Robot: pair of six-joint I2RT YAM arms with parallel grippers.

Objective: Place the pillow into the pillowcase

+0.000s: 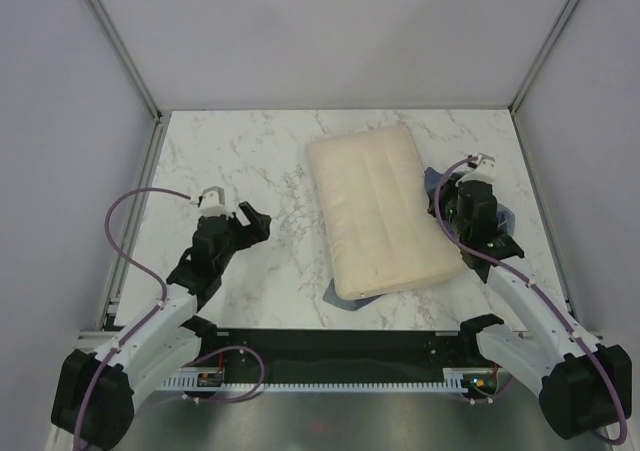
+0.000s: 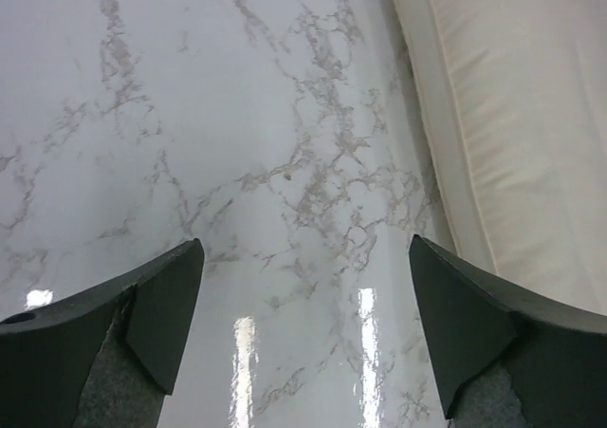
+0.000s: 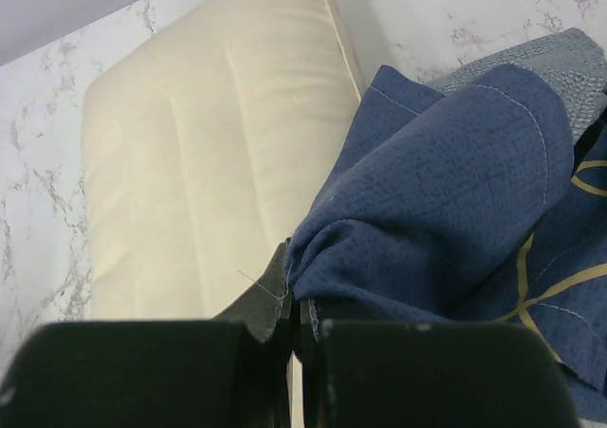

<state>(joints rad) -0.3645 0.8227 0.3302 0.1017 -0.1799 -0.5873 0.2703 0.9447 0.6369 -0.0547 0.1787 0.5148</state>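
Now holding a fold of the pillowcase (image 3: pixel 446 181) tight in the closed right gripper (image 3: pixel 294 325), likely to free its edge from under the pillow (image 1: pixel 378 211) lying over it on the table (image 1: pixel 240 151), with left gripper (image 2: pixel 303 248) wide open, empty, beside.

Plump cream pillow (image 1: pixel 378 211), rectangular with faint lengthwise seams, lying flat just left of the right gripper (image 3: pixel 294 328) and ahead-right of the left gripper (image 2: pixel 303 257), apart from it. Dark blue pillowcase (image 3: pixel 446 191) with yellow line print, bunched and folded, pinched between the right gripper's closed fingers, mostly hidden under the pillow.
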